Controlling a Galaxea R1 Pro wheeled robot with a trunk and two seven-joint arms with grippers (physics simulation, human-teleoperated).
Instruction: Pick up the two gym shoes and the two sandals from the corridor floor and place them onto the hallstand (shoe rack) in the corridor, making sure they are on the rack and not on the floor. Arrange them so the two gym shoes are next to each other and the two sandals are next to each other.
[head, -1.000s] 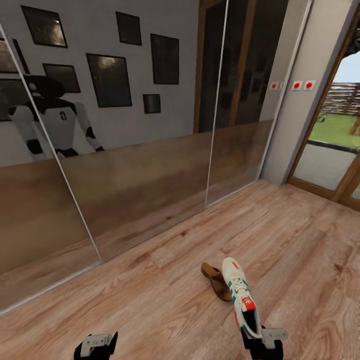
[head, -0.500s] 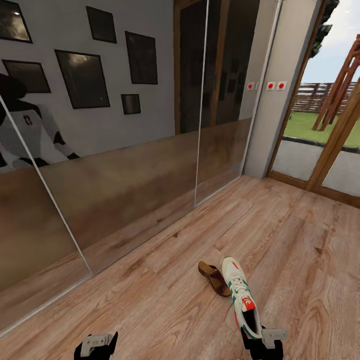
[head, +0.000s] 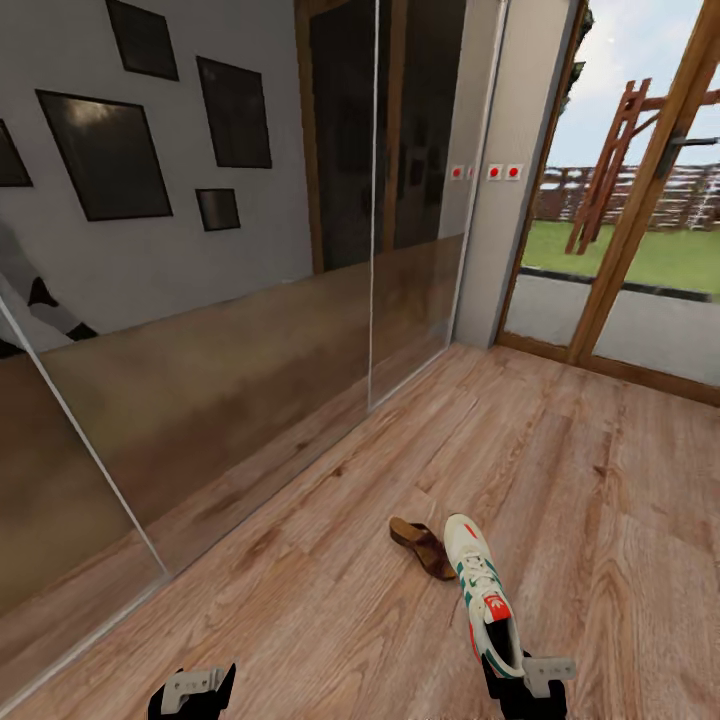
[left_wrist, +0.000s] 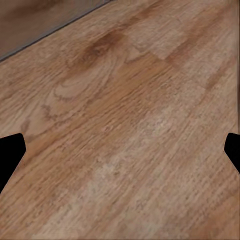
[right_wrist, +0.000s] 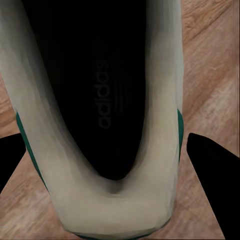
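Note:
One off-white gym shoe (head: 482, 590) with green stripes and a red tongue hangs off the corridor floor (head: 300, 600), toe pointing away from me. My right gripper (head: 522, 682) is shut on its heel; in the right wrist view the shoe's dark opening (right_wrist: 102, 100) sits between the two black fingers (right_wrist: 212, 172). One brown sandal (head: 421, 546) lies on the planks just left of the shoe's toe. My left gripper (head: 192, 692) is low at the left, open with nothing in it, its fingertips (left_wrist: 9, 150) wide apart over bare floor (left_wrist: 125, 115). The hallstand is out of view.
Mirrored sliding doors (head: 200, 380) run along the left, reflecting picture frames and part of the robot. A grey wall corner with red switches (head: 490, 172) stands behind. A wood-framed glass door (head: 640, 250) to the garden is at the right.
The whole view has swung to the right, so the camera turned: more of the glass door shows, less of the mirror. The gym shoe stayed in the right gripper.

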